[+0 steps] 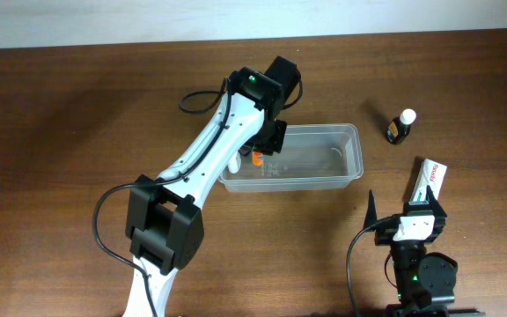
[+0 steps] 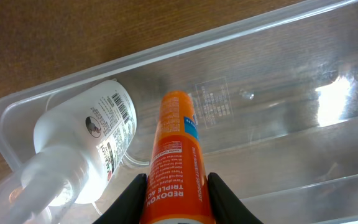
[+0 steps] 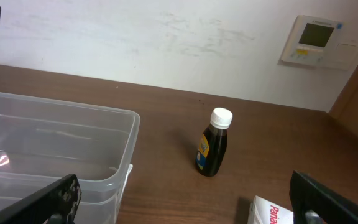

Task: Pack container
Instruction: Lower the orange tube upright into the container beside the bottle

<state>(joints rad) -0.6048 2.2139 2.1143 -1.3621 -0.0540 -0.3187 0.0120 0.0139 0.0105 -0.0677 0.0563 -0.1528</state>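
Note:
The clear plastic container (image 1: 324,158) lies in the middle of the table; it also shows in the left wrist view (image 2: 272,93) and the right wrist view (image 3: 61,149). My left gripper (image 2: 178,199) is shut on an orange tube (image 2: 178,162) and holds it inside the container's left end, next to a white bottle (image 2: 92,143) that lies there. In the overhead view the left gripper (image 1: 267,150) is over the tub's left end. My right gripper (image 1: 405,211) is open and empty near the front right, apart from everything.
A small dark bottle with a white cap (image 1: 400,126) stands right of the container, also in the right wrist view (image 3: 213,146). A white box with red lettering (image 1: 428,180) lies in front of it, just ahead of the right gripper.

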